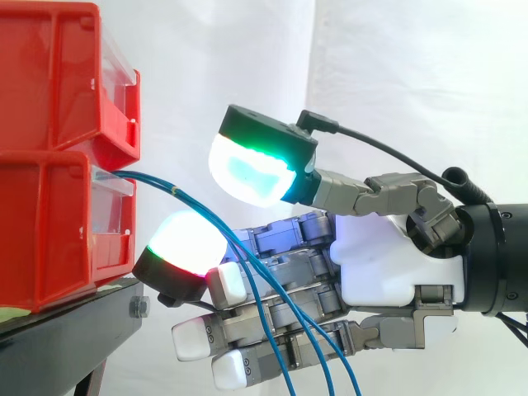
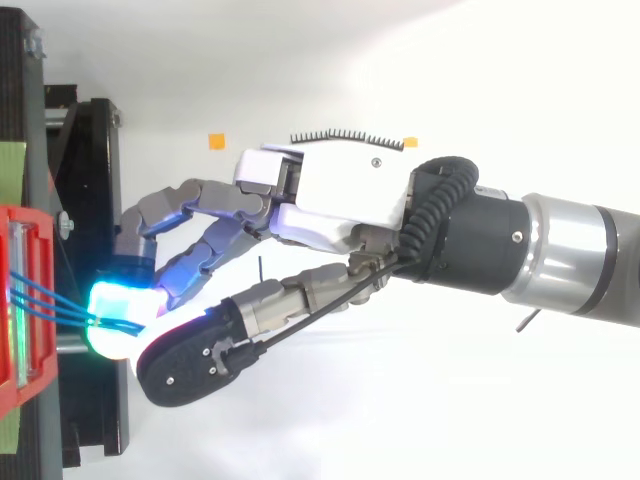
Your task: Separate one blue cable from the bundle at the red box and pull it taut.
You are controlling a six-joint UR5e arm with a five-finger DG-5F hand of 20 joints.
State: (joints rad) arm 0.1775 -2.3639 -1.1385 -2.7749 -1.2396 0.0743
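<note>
Several thin blue cables (image 1: 157, 183) leave the front of the lower red box (image 1: 49, 239) as a bundle and slope down to the right, fanning out across my fingers. From above, the blue cables (image 2: 45, 298) run from the red box (image 2: 15, 330) to a glowing pad. My hand (image 1: 379, 264) reaches in from the right, its fingers only slightly bent. The thumb's green-glowing pad (image 1: 252, 173) hangs just above the cables. A white and red glowing fingertip (image 1: 186, 243) sits just below them. A small gap shows between the two pads, so no cable is pinched. The other fingers lie behind the cables, lower down.
A second red bin (image 1: 58, 74) is stacked on the lower one. Both stand on a black stand (image 1: 66, 330), whose edge lies just under my fingertips. Behind hangs a white curtain. Small orange markers (image 2: 217, 140) dot the white floor.
</note>
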